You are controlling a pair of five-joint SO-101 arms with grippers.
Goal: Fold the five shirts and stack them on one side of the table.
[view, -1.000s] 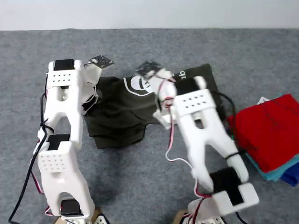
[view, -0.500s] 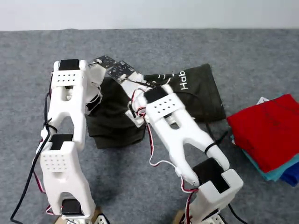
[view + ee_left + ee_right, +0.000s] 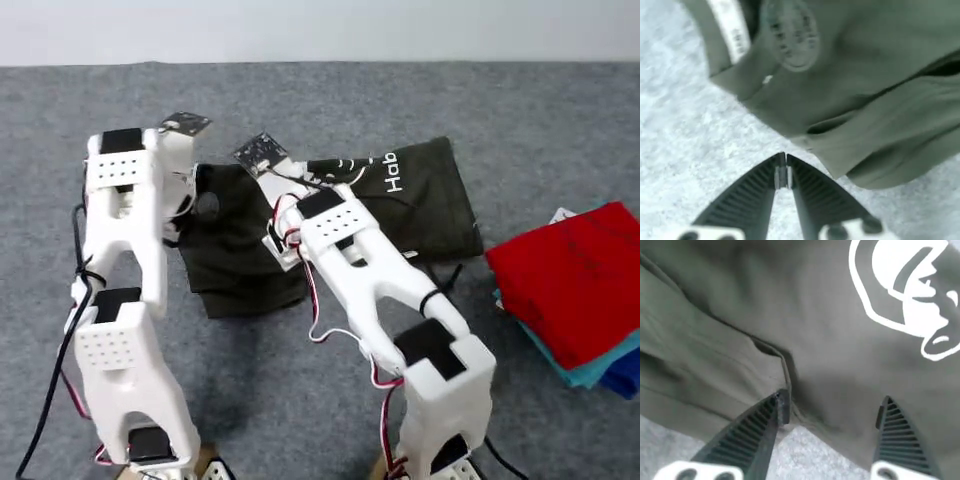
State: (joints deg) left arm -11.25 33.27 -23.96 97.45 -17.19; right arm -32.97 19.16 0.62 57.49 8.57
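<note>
Folding dark shirt [image 3: 805, 315]: right pincer [image 3: 832, 407] spread wide, hem fold between tips, probably touching cloth; close low on both layers; left pincer [image 3: 785, 172] closed, empty, shirt edge just ahead.

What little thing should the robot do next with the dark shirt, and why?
Probably close the right tool on the dark shirt. It is open right over the shirt's folded edge, while the left tool is shut beside the shirt, holding nothing.
</note>
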